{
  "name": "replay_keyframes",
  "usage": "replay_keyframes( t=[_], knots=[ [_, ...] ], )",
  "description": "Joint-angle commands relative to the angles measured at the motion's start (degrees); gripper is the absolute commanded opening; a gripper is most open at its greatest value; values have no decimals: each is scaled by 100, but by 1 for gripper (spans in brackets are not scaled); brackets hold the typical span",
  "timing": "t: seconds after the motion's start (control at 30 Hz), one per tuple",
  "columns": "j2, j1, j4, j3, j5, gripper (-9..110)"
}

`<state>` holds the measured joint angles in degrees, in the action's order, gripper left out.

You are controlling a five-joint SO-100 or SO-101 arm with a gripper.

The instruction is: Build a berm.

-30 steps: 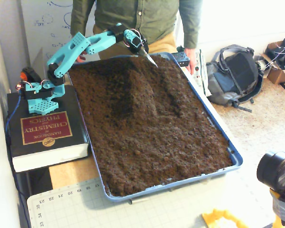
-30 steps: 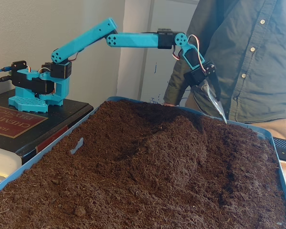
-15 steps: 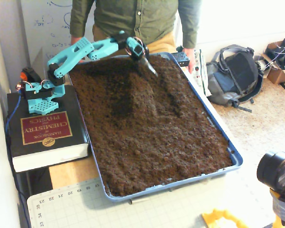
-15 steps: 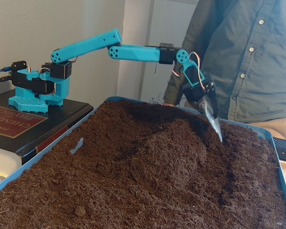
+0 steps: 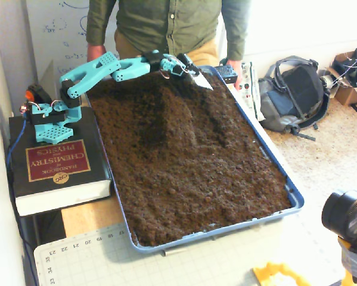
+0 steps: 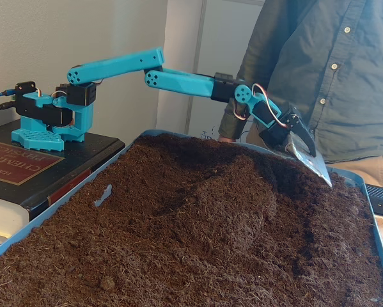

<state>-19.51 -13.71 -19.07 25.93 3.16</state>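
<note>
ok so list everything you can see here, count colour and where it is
tray: one, blue, middle of the table, filled with soil
berm: one, dark brown ridge of soil, far half of the tray
book: one, black with a maroon label, left of the tray in the higher fixed view
cutting mat: one, pale green, near edge of the table
backpack: one, grey, on the floor at right
cardboard box: one, brown, far right on the floor
camera: one, black, lower right corner
person: one, green shirt, behind the tray
arm: one, turquoise, its base on the book
gripper: one, carrying a grey metal blade above the soil at the tray's far end
</note>
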Motion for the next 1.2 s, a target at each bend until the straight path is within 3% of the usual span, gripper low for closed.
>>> replay_keyframes(
  t=[0.0,0.27,0.73,1.17],
  knots=[
    [-237,237,422,-448,-44,0],
    [299,237,132,-422,-18,0],
    [431,229,-2540,-439,62,0],
    [53,229,-4175,-439,88,0]
  ],
)
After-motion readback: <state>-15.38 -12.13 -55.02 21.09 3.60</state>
